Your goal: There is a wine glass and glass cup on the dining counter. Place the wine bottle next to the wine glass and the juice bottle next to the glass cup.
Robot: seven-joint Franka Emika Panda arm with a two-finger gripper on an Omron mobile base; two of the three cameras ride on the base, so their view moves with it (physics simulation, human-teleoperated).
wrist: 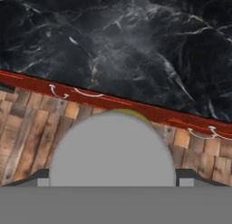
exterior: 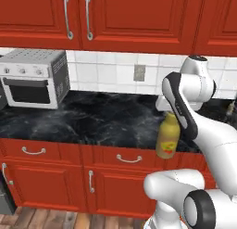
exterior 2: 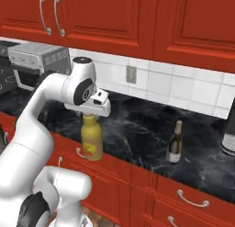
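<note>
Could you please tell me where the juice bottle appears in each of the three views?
Left base view: juice bottle right of centre, hanging under the claw, before the cabinet drawers.
Right base view: juice bottle left of centre, under the claw.
Hand view: only a yellow sliver shows, bottom centre.
Shared landmark: black marble counter.

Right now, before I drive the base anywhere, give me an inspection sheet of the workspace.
Surface: black white-veined marble counter on red drawer cabinets.
Job's things: juice bottle hangs by its neck from the end effector, beyond the counter's front edge, in front of the cabinets; wine bottle stands upright on the counter, apart from it.
Clutter: toaster oven at the counter's left end; a dark object at the right edge, cut off, can't identify.
Grippers: end effector closed on the juice bottle's neck.
Cables: nothing seen.
Surroundings: red upper cabinets, white tile backsplash with a wall outlet, wooden floor.
</note>
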